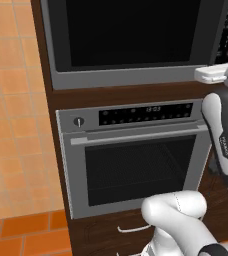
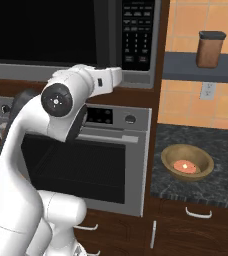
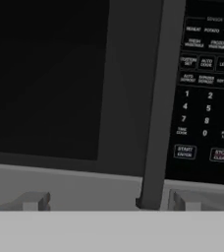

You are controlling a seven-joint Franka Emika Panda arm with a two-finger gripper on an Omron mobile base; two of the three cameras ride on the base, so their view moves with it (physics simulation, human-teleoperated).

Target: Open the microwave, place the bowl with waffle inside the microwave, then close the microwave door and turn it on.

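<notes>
Black glass front of the microwave (image 3: 50,78) is right in front of me, door shut. My gripper (image 3: 109,202) is spread wide, nothing in it, fingertips (image 3: 33,201) down at the silver-grey bottom frame of the microwave door (image 1: 131,35). The dark vertical bar handle (image 3: 158,103) runs between my two tips, closer to the right one, and I can't tell if either is touching it. Keypad (image 3: 207,98) sits just right of the handle, w/ the start btn near its bottom edge.

From the base cams: microwave's built into the brown cabinet, directly above the silver oven (image 1: 136,155), which is also closed. My hand's up at the microwave's lower right corner, near the keypad.

Bowl w/ the waffle (image 2: 187,162) is on the dark speckled counter (image 2: 221,150) to the right of the oven, near the counter's front edge, well apart from me. Brown canister (image 2: 210,49) w/ a dark lid on the shelf above it.
</notes>
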